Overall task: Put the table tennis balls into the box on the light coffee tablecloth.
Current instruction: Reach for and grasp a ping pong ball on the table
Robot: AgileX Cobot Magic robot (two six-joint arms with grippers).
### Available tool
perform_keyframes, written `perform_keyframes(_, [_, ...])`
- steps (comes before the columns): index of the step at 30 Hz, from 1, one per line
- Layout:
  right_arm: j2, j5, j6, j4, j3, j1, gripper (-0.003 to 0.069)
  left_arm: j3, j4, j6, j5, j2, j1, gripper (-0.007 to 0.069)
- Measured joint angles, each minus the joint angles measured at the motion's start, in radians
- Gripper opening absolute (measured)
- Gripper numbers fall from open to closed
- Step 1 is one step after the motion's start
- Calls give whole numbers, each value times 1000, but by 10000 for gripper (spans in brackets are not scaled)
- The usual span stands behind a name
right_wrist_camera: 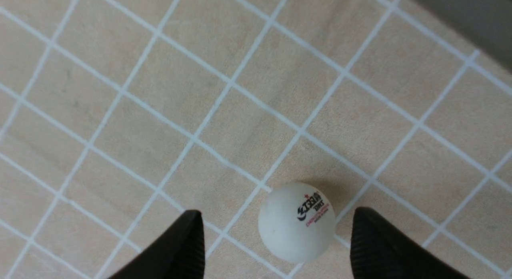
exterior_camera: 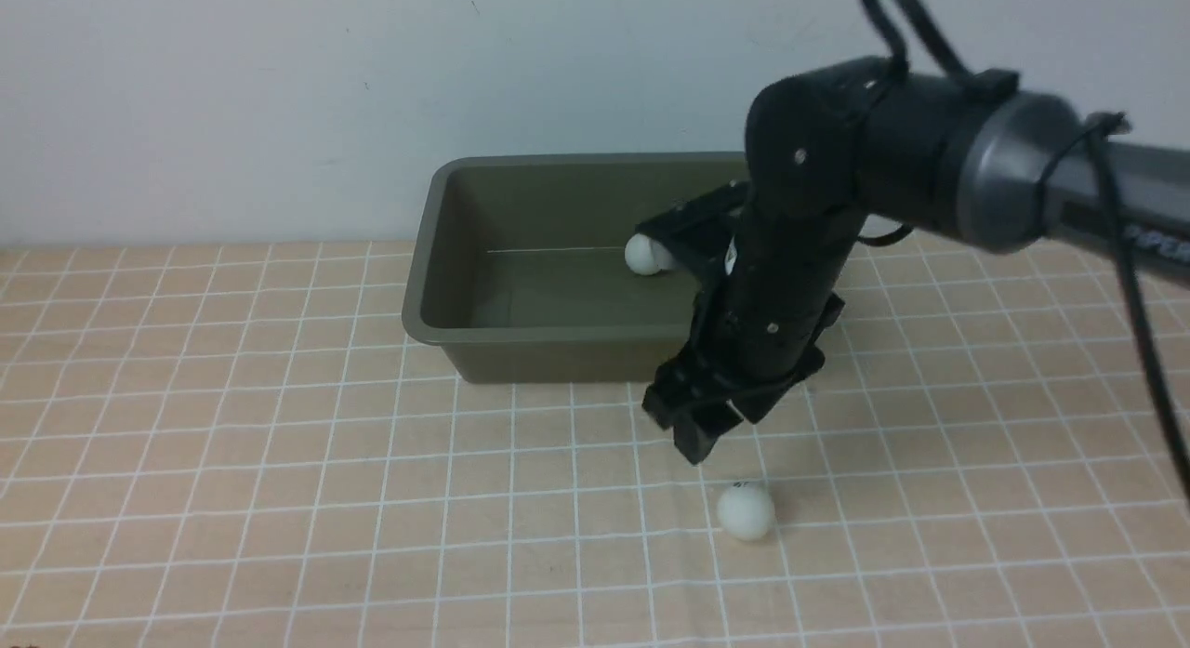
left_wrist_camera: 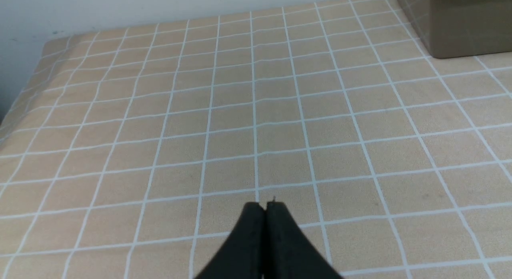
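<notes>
A light peach-tan cloth with a white grid (exterior_camera: 232, 443) covered the counter. At the left, the left arm's jaws were pressed shut and empty over bare cloth. At centre, toward the far side, sat a rectangular olive-green plastic tub (exterior_camera: 539, 362). At least two small white table tennis balls (exterior_camera: 643, 255) already lay inside near its right end. Just right, the black right arm (exterior_camera: 790, 285) pointed down, its jaws spread wide and empty. Another white ball with a printed logo (exterior_camera: 745, 512) lay on the cloth below, between them. The best approach was probably to centre the ball, lower straight and close gently so it could not squirt away.
</notes>
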Motion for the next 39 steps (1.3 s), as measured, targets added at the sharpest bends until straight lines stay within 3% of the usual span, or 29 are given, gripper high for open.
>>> perform_keyframes(9, [55, -2, 78, -146, 0, 33, 446, 0, 0, 0, 0, 0, 0, -69])
perform_keyframes(39, [54, -3, 54, -67, 6, 33, 446, 0, 0, 0, 0, 0, 0, -69])
